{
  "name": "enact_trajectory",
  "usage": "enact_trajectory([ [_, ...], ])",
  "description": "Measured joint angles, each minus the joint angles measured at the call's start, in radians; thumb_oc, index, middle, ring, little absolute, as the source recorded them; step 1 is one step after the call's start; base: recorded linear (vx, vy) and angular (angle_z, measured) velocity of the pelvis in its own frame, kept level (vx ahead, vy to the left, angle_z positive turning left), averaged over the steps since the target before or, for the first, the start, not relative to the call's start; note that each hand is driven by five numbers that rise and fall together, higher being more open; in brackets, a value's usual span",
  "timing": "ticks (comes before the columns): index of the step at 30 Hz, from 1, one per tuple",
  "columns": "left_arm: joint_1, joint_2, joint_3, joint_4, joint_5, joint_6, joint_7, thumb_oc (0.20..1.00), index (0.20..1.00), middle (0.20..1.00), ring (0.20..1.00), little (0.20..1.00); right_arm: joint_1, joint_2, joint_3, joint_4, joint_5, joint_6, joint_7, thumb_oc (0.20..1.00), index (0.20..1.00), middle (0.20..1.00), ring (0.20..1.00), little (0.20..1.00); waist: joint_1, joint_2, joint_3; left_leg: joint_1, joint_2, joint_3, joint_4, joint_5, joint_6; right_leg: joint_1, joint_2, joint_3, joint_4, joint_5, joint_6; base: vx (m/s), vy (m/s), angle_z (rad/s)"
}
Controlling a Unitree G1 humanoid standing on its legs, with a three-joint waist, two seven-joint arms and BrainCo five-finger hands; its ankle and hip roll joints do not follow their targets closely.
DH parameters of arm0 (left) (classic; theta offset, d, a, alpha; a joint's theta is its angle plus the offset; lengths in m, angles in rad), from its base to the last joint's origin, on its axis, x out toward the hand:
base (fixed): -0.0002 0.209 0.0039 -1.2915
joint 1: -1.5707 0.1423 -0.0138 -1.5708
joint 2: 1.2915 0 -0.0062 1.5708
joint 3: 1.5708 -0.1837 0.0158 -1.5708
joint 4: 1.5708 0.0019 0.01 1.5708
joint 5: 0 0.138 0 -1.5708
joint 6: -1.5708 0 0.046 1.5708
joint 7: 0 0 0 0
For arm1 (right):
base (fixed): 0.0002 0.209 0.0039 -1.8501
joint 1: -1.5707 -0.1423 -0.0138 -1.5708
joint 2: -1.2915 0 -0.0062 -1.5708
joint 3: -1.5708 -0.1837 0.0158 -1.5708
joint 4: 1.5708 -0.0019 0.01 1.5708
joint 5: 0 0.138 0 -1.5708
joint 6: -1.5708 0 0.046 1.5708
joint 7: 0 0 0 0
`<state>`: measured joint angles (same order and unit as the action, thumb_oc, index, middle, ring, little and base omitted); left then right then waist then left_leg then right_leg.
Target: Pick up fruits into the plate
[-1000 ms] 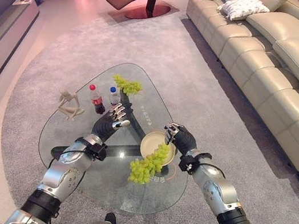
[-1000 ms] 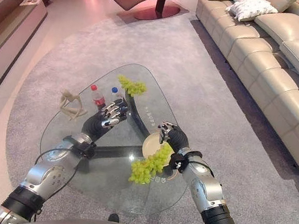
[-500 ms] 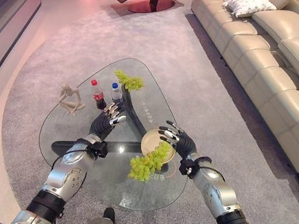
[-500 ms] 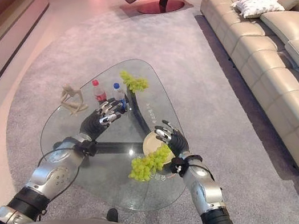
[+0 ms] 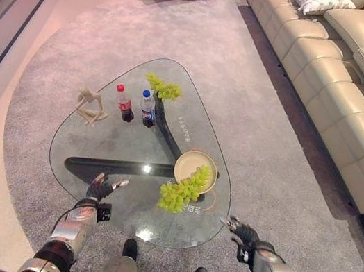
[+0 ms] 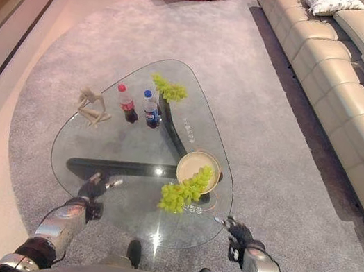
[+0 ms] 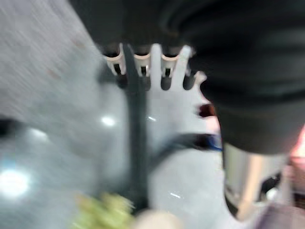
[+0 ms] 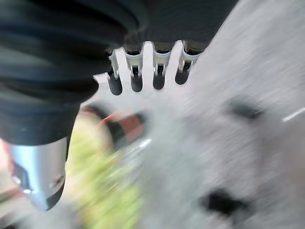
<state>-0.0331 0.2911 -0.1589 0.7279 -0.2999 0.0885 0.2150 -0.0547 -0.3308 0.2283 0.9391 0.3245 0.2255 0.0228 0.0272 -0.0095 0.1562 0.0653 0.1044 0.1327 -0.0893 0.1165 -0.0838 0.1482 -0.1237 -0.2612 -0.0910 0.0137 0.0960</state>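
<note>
Grapes [image 5: 182,191] lie half over the plate [image 5: 187,165] near the glass table's [image 5: 110,144] close edge, a second bunch [image 5: 163,88] at the far tip beyond the bottles [image 5: 137,105]. Soft and easily bruised, I'd lift them by the stem. My left hand [image 5: 99,187] and right hand [image 5: 241,231] hover empty, fingers loosely spread, with the nearer grapes between them.

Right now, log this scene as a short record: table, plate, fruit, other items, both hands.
table: rounded-triangle glass coffee table
plate: round beige plate, near table's right edge
near grapes: green grape bunch, partly on the plate, trailing onto the glass
far grapes: second green bunch, at far end
other items: red-capped cola bottle; blue-capped bottle; tan figurine
left hand: open, holding nothing
right hand: open, holding nothing
</note>
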Motion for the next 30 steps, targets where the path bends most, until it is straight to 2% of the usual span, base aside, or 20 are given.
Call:
enact_trajectory([
  [3,-0.018,0.005,-0.020,0.082,0.148,0.000,-0.007,1.000,1.000,1.000,1.000,1.000,0.003,0.000,0.002,0.128,-0.067,0.015,-0.014,1.000,1.000,1.000,1.000,1.000,-0.001,0.000,0.002,-0.004,0.000,0.001,0.000,0.000,0.000,-0.005,0.000,0.002,0.000,0.000,0.000,-0.15,0.058,-0.03],
  [6,-0.097,0.038,-0.124,0.115,0.284,-0.001,-0.012,1.000,1.000,1.000,1.000,1.000,-0.048,-0.013,0.010,0.220,-0.163,0.043,-0.022,1.000,1.000,1.000,1.000,1.000,-0.004,0.015,0.029,-0.056,0.002,0.004,0.000,0.013,0.003,-0.074,0.001,0.009,0.019,0.004,-0.001,-0.21,0.060,-0.06],
  [9,-0.210,0.051,-0.180,0.115,0.357,-0.001,-0.002,1.000,1.000,1.000,1.000,1.000,-0.104,-0.027,0.016,0.291,-0.189,0.087,-0.028,1.000,1.000,1.000,1.000,1.000,-0.004,0.028,0.090,-0.098,-0.001,0.007,0.001,0.034,0.010,-0.120,-0.001,0.019,0.023,0.025,0.000,-0.14,0.048,-0.06],
  [13,-0.342,0.097,-0.280,0.107,0.461,-0.002,0.020,1.000,1.000,1.000,1.000,1.000,-0.136,-0.033,0.025,0.314,-0.191,0.105,-0.046,1.000,1.000,1.000,1.000,1.000,-0.010,0.036,0.152,-0.153,0.001,0.011,0.001,0.046,0.013,-0.183,0.002,0.033,0.031,0.038,-0.001,-0.17,0.005,-0.08],
  [15,-0.409,0.119,-0.292,0.104,0.481,-0.001,0.023,1.000,1.000,1.000,1.000,1.000,-0.161,-0.034,0.025,0.320,-0.191,0.099,-0.060,1.000,1.000,1.000,1.000,1.000,-0.028,0.036,0.199,-0.181,0.001,0.013,0.001,0.059,0.016,-0.208,0.005,0.035,0.026,0.057,-0.002,-0.11,0.007,-0.04],
  [20,-0.517,0.134,-0.318,0.074,0.475,0.020,0.023,1.000,1.000,1.000,1.000,1.000,-0.195,-0.038,0.047,0.302,-0.210,0.076,-0.070,1.000,1.000,1.000,1.000,1.000,-0.052,0.019,0.283,-0.188,0.000,0.025,0.001,0.059,0.016,-0.218,0.009,0.044,0.021,0.061,-0.001,-0.10,-0.019,-0.06],
  [23,-0.558,0.123,-0.318,0.086,0.445,0.021,0.023,1.000,1.000,1.000,1.000,1.000,-0.230,-0.039,0.065,0.295,-0.209,0.065,-0.071,1.000,1.000,1.000,1.000,1.000,-0.062,0.015,0.301,-0.219,0.001,0.033,0.001,0.061,0.014,-0.256,0.015,0.059,0.022,0.068,-0.005,-0.07,-0.010,-0.10],
  [30,-0.597,0.110,-0.315,0.116,0.334,0.019,0.037,1.000,1.000,1.000,1.000,1.000,-0.259,-0.039,0.083,0.260,-0.240,0.020,-0.087,1.000,1.000,1.000,1.000,1.000,-0.089,0.007,0.340,-0.216,0.001,0.038,0.001,0.061,0.014,-0.254,0.015,0.060,0.019,0.068,-0.005,-0.05,0.001,-0.02],
])
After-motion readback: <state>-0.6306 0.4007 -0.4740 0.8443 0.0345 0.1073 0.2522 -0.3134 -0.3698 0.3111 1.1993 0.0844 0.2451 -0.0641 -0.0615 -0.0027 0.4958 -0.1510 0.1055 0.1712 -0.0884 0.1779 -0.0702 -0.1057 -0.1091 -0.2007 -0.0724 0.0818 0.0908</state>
